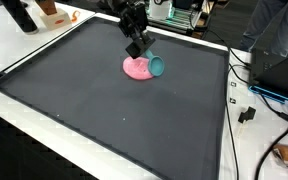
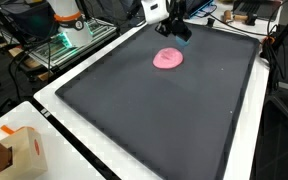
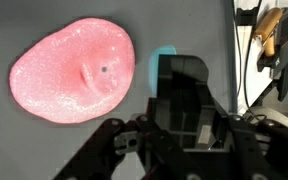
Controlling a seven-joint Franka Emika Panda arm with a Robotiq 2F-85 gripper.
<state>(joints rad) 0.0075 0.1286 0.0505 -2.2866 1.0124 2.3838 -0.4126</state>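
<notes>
**A:** Gripper, where?

**B:** I have the gripper (image 1: 142, 52) over the far part of the black mat (image 1: 94, 115). It is tilted and reaches in from the far edge.

**A:** Fingers apart or together?

**B:** I cannot tell. In the wrist view its own body hides the fingertips, and in both exterior views they are too small to read. The teal cup (image 1: 156, 67) sits right at the tips. I have a grip on it.

**A:** Cup position?

**B:** In an exterior view it is just right of the pink blob (image 1: 136, 68) and looks to be touching its edge. In the wrist view only a strip of the teal cup (image 3: 164, 62) shows past the gripper body, again just right of the blob (image 3: 74, 70). In an exterior view the cup (image 2: 182, 33) shows beyond the blob (image 2: 168, 58) with some mat between them. I cannot tell whether it is resting on the mat or raised.

**A:** Blob?

**B:** Flat and glittery, with a small dimple near the middle. It lies on the mat, centre-far.

**A:** Anything else?

**B:** The mat is on a white table (image 1: 29, 105). A cardboard box (image 2: 19, 150) is at the near left corner, well apart. Cables (image 1: 246, 108) lie off the mat's right edge.
</notes>
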